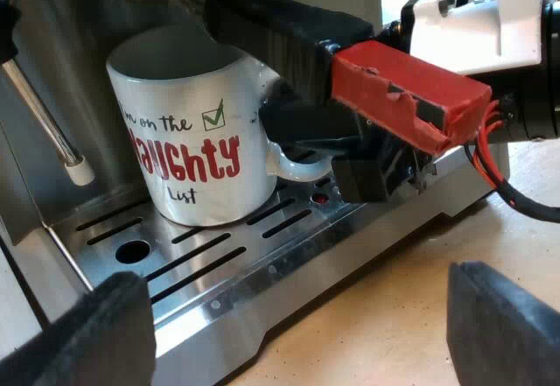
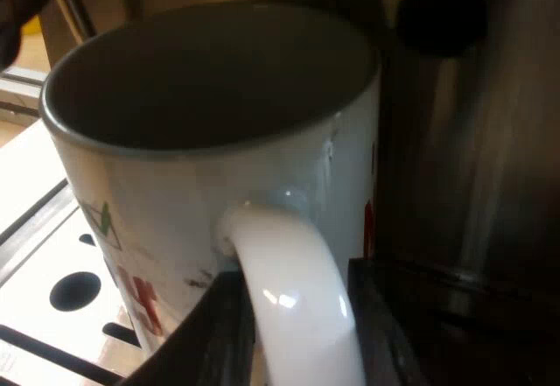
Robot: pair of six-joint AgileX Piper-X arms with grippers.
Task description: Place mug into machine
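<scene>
White mug (image 1: 188, 141) on drip tray (image 1: 219, 268); right gripper (image 2: 297, 333) (2 fingers (image 2: 381, 316)) clasps its handle (image 2: 280, 255).

right gripper (image 2: 293, 342) clamps its black fingers (image 2: 206, 338) on either side of the mug (image 2: 219, 185) handle, arm reaching in low across the drip tray (image 1: 289, 303) corner; left gripper (image 1: 297, 316) (spread wide, holding nothing) hangs just off the tray's front edge.

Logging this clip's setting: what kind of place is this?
Probably a coffee station on a light counter: a mug stands on the drip tray of an espresso machine, near its steam wand.
</scene>
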